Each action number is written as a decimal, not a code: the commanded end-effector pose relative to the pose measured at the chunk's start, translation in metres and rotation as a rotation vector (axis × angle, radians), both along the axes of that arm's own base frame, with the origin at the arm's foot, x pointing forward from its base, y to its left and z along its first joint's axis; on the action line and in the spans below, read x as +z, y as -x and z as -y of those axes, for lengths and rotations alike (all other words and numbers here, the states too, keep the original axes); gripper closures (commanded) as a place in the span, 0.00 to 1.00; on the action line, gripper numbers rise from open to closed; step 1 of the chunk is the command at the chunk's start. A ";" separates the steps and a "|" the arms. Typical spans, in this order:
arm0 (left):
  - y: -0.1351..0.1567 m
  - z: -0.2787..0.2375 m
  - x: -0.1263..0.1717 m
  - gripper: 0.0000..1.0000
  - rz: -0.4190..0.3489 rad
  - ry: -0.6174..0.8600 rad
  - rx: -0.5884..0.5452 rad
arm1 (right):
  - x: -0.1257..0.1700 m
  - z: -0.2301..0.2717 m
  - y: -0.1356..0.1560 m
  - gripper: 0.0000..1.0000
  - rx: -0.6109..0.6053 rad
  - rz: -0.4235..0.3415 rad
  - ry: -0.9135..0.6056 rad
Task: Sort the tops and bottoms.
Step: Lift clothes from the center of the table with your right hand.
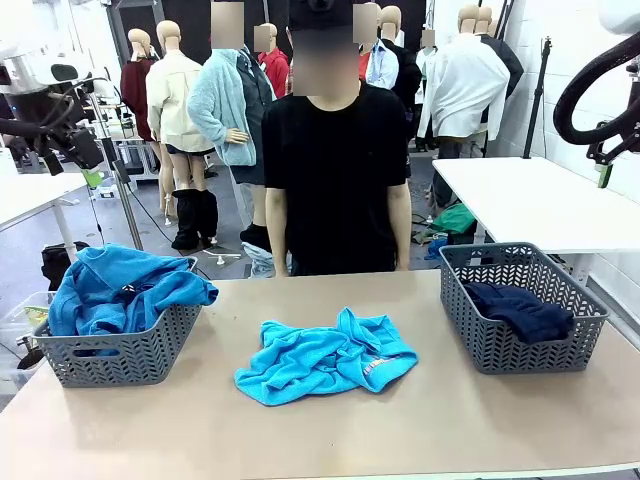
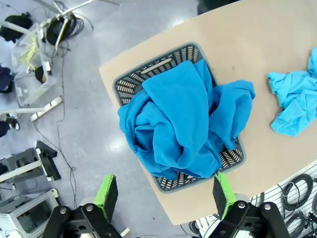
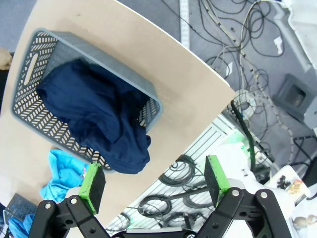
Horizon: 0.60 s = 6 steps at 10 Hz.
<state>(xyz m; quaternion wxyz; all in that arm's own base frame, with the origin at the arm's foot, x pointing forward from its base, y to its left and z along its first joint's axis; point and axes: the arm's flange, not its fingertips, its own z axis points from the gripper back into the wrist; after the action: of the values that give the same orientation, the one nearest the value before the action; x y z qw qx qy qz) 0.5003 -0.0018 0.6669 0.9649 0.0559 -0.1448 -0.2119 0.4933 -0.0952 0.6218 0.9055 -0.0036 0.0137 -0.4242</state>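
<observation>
A tan table [image 1: 420,420] holds two grey baskets. The basket [image 1: 120,350] at its left edge is heaped with blue tops [image 1: 125,290]; the one [image 1: 520,300] at its right edge holds the navy bottoms [image 1: 520,310]. A turquoise top [image 1: 325,357] lies mid-table. The left gripper [image 2: 162,193] and right gripper [image 3: 154,182], raised above, gape wide and empty.

Blue tops [image 1: 120,290] binned, turquoise top [image 1: 325,357] loose, navy bottoms [image 1: 520,308] binned
</observation>
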 end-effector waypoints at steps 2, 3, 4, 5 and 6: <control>-0.004 -0.021 0.011 0.00 0.077 -0.006 0.061 | 0.000 0.000 0.000 0.00 0.000 0.000 0.000; -0.006 -0.055 0.024 0.00 0.133 0.041 0.164 | 0.040 -0.053 -0.018 0.00 0.158 0.054 0.130; -0.003 -0.090 0.032 0.00 0.187 0.080 0.254 | 0.071 -0.101 -0.029 0.00 0.323 0.105 0.206; 0.004 -0.123 0.037 0.00 0.233 0.091 0.360 | 0.091 -0.145 -0.038 0.00 0.484 0.112 0.269; 0.017 -0.152 0.043 0.00 0.241 0.099 0.412 | 0.100 -0.188 -0.042 0.00 0.596 0.108 0.306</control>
<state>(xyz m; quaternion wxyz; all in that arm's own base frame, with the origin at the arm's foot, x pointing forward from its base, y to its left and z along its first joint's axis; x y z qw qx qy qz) 0.4862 0.1453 0.7114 0.9685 0.0660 -0.2386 -0.0248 0.5058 0.0768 0.7136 0.9716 -0.0898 -0.0849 -0.2015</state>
